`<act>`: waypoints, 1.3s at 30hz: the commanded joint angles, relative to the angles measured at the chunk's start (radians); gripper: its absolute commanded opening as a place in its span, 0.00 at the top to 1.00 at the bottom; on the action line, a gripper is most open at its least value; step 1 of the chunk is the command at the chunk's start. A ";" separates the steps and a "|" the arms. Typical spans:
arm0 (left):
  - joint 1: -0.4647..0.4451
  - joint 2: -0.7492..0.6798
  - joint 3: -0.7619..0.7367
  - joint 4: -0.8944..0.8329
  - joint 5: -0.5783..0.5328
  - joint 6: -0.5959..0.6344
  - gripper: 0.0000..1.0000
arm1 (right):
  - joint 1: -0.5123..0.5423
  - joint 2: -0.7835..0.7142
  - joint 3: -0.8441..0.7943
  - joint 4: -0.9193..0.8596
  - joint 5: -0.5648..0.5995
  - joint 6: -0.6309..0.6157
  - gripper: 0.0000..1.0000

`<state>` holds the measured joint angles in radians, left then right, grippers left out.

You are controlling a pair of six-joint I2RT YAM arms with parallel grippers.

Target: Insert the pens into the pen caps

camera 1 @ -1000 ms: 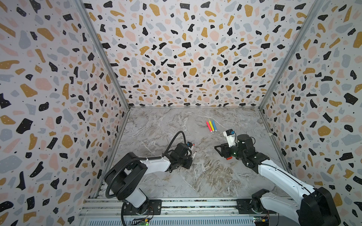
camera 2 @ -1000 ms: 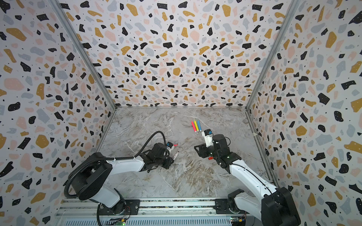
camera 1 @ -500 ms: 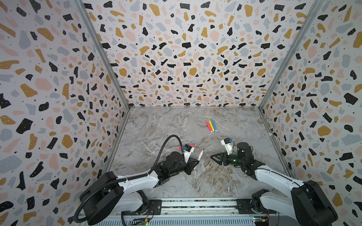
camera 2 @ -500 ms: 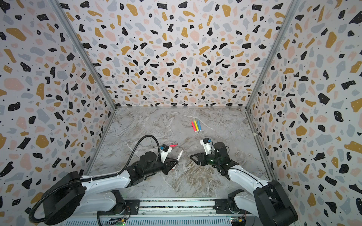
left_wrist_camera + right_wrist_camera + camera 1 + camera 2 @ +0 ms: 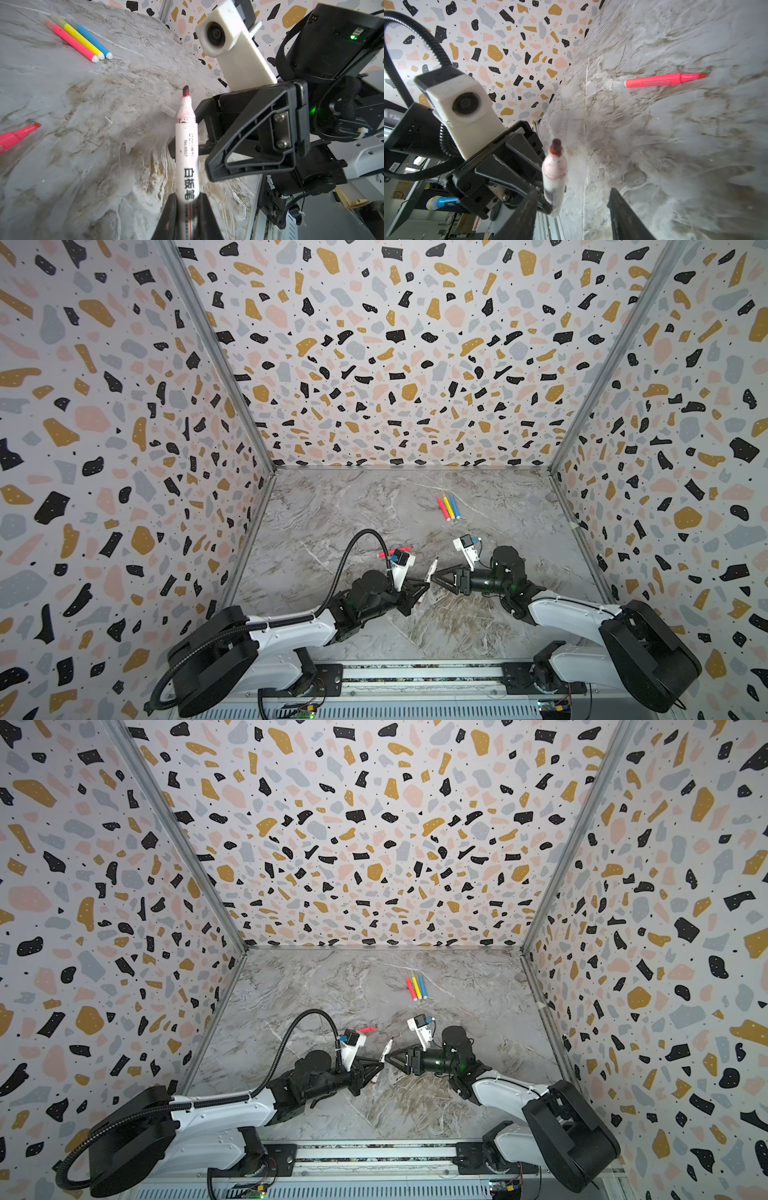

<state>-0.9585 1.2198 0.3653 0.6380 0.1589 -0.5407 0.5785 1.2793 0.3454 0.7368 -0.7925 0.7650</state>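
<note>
My left tool (image 5: 186, 204) grips the white marker (image 5: 431, 570), low in the middle of both top views. My right tool (image 5: 572, 193), half open and empty, sits just beside it and could knock it crooked.

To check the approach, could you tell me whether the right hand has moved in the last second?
Yes: the right hand has drawn away from the three pens at the back, toward the front rail.

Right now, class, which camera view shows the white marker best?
The left wrist view: the white marker fills the centre, sharp, its printed label and red-stained tip clear. The right wrist view shows the white marker blurred and foreshortened. In both top views the white marker is only a small sliver.
</note>
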 commanded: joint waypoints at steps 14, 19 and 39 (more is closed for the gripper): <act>-0.036 0.047 0.037 0.061 -0.014 -0.022 0.78 | 0.065 0.020 0.051 0.049 0.045 0.008 1.00; -0.036 0.084 0.081 0.028 0.014 -0.033 0.70 | 0.078 -0.004 0.070 -0.004 0.047 -0.026 1.00; -0.035 0.035 0.081 0.009 -0.025 -0.033 0.97 | 0.100 -0.055 0.096 -0.084 0.065 -0.070 0.97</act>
<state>-0.9897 1.2804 0.4217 0.6044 0.1520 -0.5629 0.6708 1.2549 0.4004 0.6716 -0.7361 0.7319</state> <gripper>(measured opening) 0.162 0.185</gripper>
